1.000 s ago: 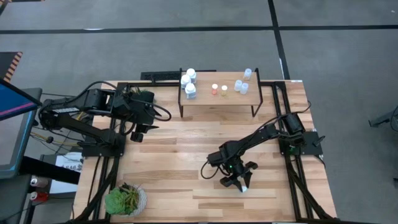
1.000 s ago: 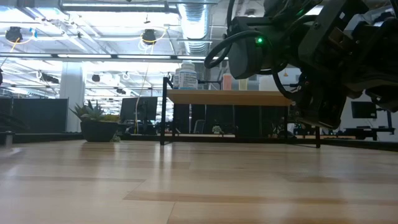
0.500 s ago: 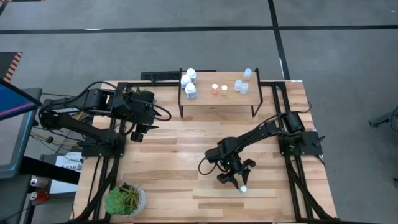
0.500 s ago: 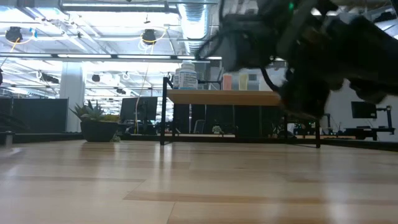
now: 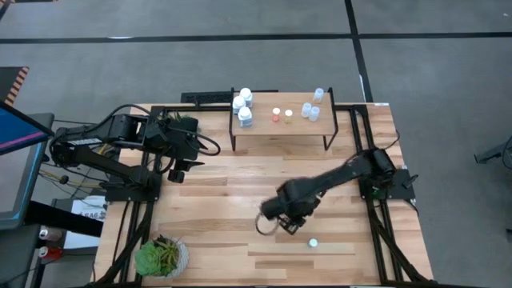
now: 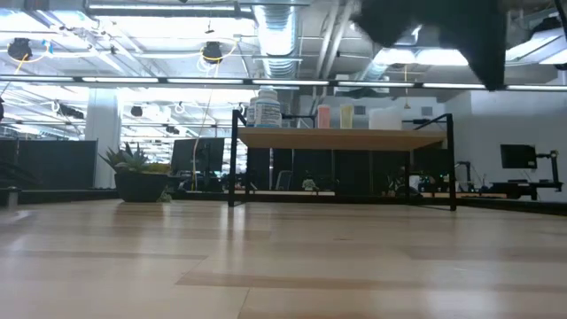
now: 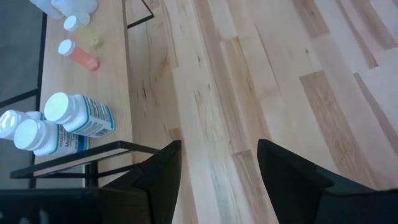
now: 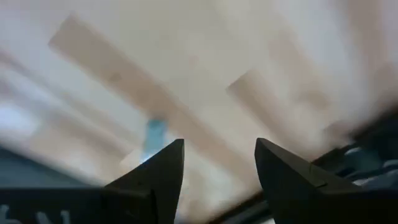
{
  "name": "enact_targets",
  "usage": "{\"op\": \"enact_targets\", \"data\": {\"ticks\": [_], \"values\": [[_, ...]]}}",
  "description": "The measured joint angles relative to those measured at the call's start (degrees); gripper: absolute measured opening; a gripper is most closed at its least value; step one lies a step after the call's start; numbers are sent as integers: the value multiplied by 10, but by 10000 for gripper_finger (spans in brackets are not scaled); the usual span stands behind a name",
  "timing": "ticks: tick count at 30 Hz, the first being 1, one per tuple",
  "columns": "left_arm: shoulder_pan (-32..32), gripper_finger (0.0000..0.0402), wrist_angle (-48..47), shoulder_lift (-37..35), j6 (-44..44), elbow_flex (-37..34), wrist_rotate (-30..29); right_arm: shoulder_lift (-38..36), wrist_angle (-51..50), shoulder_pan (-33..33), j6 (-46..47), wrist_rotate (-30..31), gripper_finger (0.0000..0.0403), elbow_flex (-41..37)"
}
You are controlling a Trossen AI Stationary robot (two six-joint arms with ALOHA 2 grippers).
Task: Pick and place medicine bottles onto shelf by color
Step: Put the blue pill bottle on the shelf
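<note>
Risk first, working left to right. Our left gripper (image 7: 217,180) was parked at the table's left edge near the shelf (image 5: 280,128), fingers apart with nothing between them, so no trouble there.

On the shelf we had three white bottles (image 5: 242,104) at the left end, one orange and one yellow in the middle and three pale-blue ones (image 5: 312,106) on the right. The white ones had blue printed labels, but we couldn't read any of it.

Our right gripper (image 5: 290,224) hung over the middle of the table, fingers spread and empty. The one stray bottle (image 5: 313,242) stood just beside it on the planks, toward the front edge, not held.

What we figured could go wrong: it's tiny and close to those open fingers, so a sloppy approach could tip it and send it rolling off the front. A grab high on the cap could let it slip mid-carry.
</note>
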Motion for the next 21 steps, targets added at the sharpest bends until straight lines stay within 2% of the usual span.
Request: {"op": "enact_targets", "data": {"ticks": [9, 15, 18, 21], "values": [[0, 197, 1, 0, -61, 0, -1, -134, 2, 142, 256, 168, 219, -13], [0, 197, 2, 0, -140, 0, -6, -239, 3, 259, 343, 285, 214, -92], [0, 197, 2, 0, -184, 0, -7, -252, 14, 308, 367, 289, 208, -149], [0, 197, 2, 0, -218, 0, -7, -243, 66, 359, 392, 261, 204, -203]]}}
